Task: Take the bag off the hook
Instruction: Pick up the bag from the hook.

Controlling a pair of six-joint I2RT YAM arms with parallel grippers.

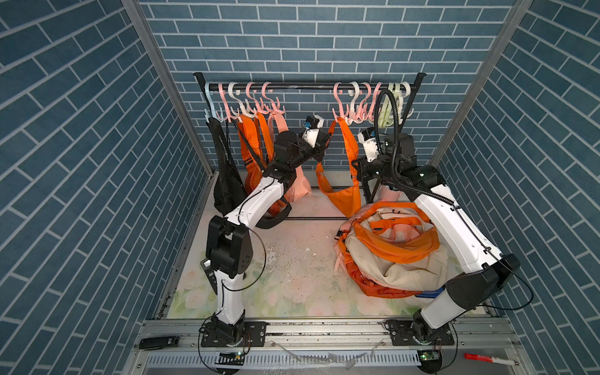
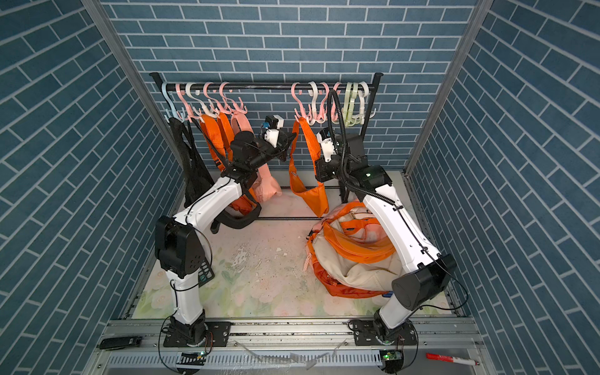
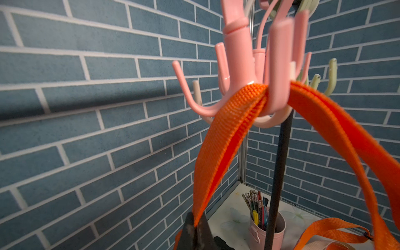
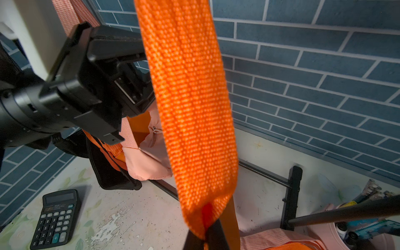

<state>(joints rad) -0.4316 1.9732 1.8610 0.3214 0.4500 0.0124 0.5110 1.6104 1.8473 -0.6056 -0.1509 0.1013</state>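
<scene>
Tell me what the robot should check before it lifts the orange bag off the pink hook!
1. The left gripper pinches the orange strap: ok.
2. The right gripper pinches the strap's other side: ok.
3. Strap hangs on one prong of the pink hook, not yet lifted: ok.
4. Nothing else hangs on that hook: ok.
5. The orange bag hangs clear of the pile of bags: cannot tell.
6. Room above the prong to lift: cannot tell.

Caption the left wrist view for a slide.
Left jaws shut on the orange strap draped over a pink hook.
</scene>
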